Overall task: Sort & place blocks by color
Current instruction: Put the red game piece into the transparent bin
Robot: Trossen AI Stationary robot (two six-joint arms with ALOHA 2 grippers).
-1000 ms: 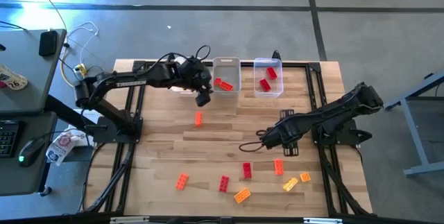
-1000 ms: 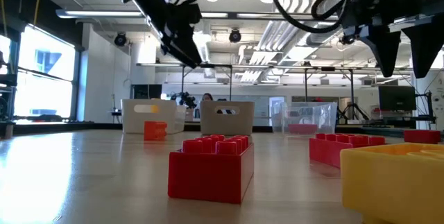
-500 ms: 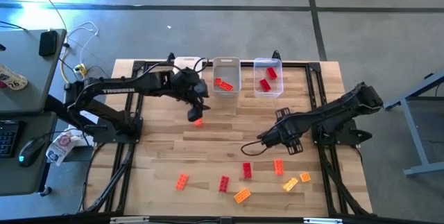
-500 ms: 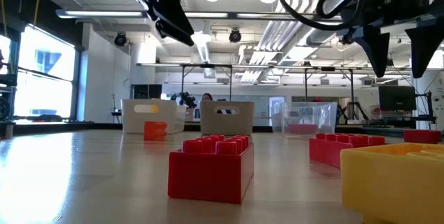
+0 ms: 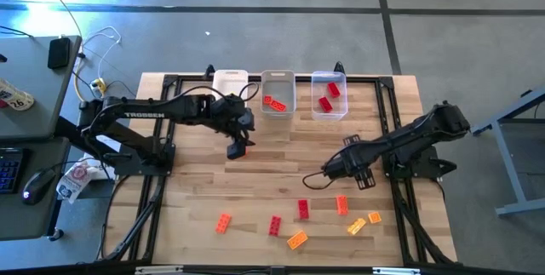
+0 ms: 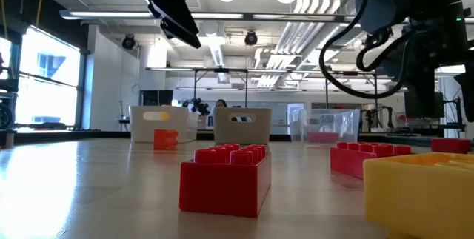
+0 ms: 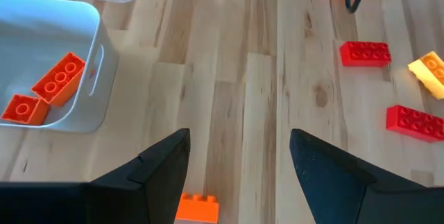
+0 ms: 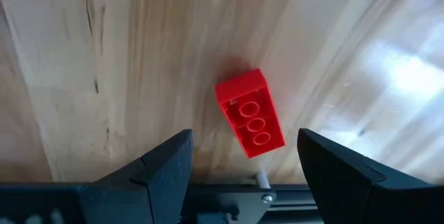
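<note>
My left gripper (image 7: 239, 151) is open and hovers above a lone orange block (image 7: 198, 208) lying flat on the table; in the high view the gripper (image 5: 237, 148) covers that block. In the low view the block (image 6: 166, 139) sits far below the gripper. My right gripper (image 8: 244, 137) is open above a red block (image 8: 250, 113), which lies flat on the wood. It hangs over the table's right middle (image 5: 329, 173), beyond a scatter of red (image 5: 302, 209), orange (image 5: 341, 204) and yellow (image 5: 356, 224) blocks.
Three bins stand along the far edge: a white one (image 5: 230, 80), a grey one (image 5: 278, 93) holding orange-red blocks (image 7: 48, 89), and a clear one (image 5: 329, 94) holding red blocks. Several loose blocks lie near the near edge (image 5: 274, 226). Bare wood lies between the arms.
My left gripper has travelled from beside the grey bin toward the near edge and now hangs over the lone orange block, covering it in the high view. My right gripper has come down a little over the right middle of the table. No block has moved.
</note>
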